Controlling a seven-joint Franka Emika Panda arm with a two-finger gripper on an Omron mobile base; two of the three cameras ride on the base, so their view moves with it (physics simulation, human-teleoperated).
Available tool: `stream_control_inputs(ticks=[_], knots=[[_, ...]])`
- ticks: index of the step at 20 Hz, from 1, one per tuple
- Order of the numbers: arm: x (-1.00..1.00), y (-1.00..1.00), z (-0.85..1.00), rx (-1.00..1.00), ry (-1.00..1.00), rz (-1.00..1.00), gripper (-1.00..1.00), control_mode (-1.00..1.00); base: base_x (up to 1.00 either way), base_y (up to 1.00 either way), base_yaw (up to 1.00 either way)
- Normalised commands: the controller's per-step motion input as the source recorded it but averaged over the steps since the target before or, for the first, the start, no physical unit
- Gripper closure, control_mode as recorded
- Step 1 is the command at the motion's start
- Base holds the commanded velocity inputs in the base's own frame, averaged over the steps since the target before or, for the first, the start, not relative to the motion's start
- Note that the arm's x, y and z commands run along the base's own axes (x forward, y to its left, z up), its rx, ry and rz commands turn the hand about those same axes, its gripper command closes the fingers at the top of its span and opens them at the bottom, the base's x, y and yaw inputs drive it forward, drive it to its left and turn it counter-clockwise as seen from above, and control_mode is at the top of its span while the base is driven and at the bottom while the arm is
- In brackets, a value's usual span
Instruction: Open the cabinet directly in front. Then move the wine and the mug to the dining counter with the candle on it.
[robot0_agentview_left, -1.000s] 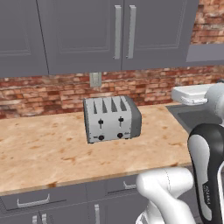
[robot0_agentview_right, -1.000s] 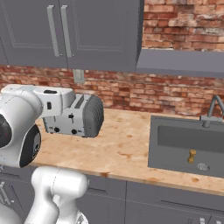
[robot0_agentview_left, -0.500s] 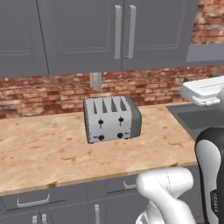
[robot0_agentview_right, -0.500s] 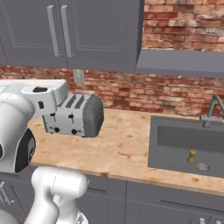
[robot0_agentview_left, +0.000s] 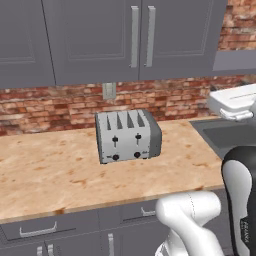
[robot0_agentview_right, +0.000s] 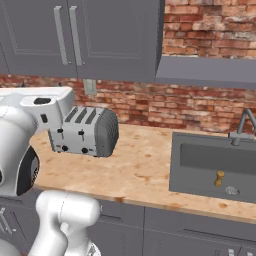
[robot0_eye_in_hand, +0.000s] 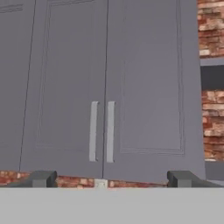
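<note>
Hand view: tool (robot0_eye_in_hand: 111, 179) spread wide — empty — facing the shut cabinet (robot0_eye_in_hand: 109, 78)

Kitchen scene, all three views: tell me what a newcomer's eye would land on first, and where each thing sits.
The silver toaster stands alone in the middle of the tan stone counter, against the red-brown brick wall. Directly above it hangs the grey cabinet, both doors shut, its two long silver handles side by side at the centre seam. In the hand view the open gripper points straight at those doors, not touching them; a dark sink lies to the toaster's right.
</note>
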Motion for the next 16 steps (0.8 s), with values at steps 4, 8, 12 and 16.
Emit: stream_control_inputs(ticks=[4,8,12,16], knots=[[0.03,0.39,0.19,0.00,-0.06,0.00,-1.00,-1.00,0.00,0.00,0.00],[0.33,0.26,0.15,0.00,-0.02,-0.03,-1.00,-1.00,0.00,0.00,0.00],[0.48,0.07,0.02,0.00,0.06,-0.06,-1.00,-1.00,0.00,0.00,0.00],[0.63,0.00,0.00,0.00,0.16,-0.07,-1.00,-1.00,0.00,0.00,0.00]])
